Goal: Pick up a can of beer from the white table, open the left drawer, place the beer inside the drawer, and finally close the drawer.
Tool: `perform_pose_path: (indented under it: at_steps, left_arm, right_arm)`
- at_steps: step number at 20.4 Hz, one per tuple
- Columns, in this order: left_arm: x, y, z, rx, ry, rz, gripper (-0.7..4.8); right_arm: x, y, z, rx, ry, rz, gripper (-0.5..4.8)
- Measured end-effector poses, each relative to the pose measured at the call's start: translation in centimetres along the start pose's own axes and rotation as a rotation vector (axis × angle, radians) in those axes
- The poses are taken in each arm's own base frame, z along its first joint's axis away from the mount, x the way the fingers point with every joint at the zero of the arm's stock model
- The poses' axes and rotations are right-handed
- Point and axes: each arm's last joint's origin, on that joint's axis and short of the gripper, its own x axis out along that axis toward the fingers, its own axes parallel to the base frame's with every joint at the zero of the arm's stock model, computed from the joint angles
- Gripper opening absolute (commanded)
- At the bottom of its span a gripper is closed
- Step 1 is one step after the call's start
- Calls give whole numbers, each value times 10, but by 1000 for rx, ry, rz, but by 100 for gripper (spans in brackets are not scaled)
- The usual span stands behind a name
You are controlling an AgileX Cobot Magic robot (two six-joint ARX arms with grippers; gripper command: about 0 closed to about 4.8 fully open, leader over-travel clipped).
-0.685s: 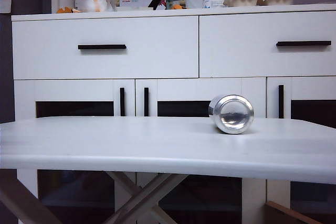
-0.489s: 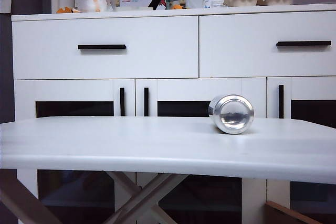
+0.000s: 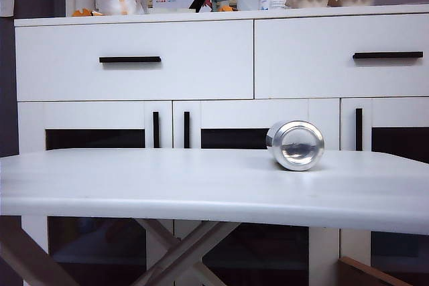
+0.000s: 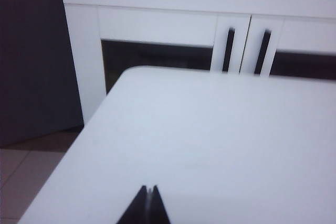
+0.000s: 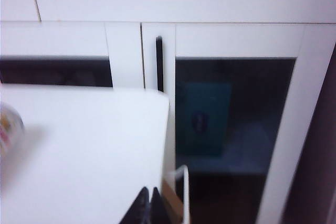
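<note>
While the left drawer [image 3: 134,59] sits closed, the can of beer [image 3: 295,145] lies on the white table [image 3: 201,189], left hand [image 4: 150,191] and right hand [image 5: 149,192] pressed together.

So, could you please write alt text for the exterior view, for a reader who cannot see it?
A small shiny silver metal can lies on its side on a large white table, its round end facing the camera. Behind stands a white cabinet, its wide left drawer with a black bar handle closed. No gripper is visible.

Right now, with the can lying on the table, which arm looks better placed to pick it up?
Probably the right. The can of beer lies right of the white table's middle, and its edge shows only in the right wrist view. Both the right gripper and left gripper are shut, empty, at the near edge.
</note>
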Motion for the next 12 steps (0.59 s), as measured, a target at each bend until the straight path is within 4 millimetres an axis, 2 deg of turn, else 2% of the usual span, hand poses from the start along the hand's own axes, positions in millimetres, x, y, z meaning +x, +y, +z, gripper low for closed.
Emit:
perform_pose_path:
  at_steps: [3, 6, 10, 12]
  left_arm:
    - [-8, 0, 32, -16, -88, 51, -5]
    - [-10, -1, 60, -18, -104, 67, -5]
    - [-1, -3, 101, -15, -37, 72, -5]
    - [10, -5, 124, -13, -3, 59, -5]
  right_arm:
    - [-8, 1, 35, 36, -113, 6, -5]
    - [-15, 2, 58, 45, -128, 8, -5]
    - [-15, 4, 88, 79, -110, 9, -5]
    - [-8, 5, 105, 85, -91, 8, -5]
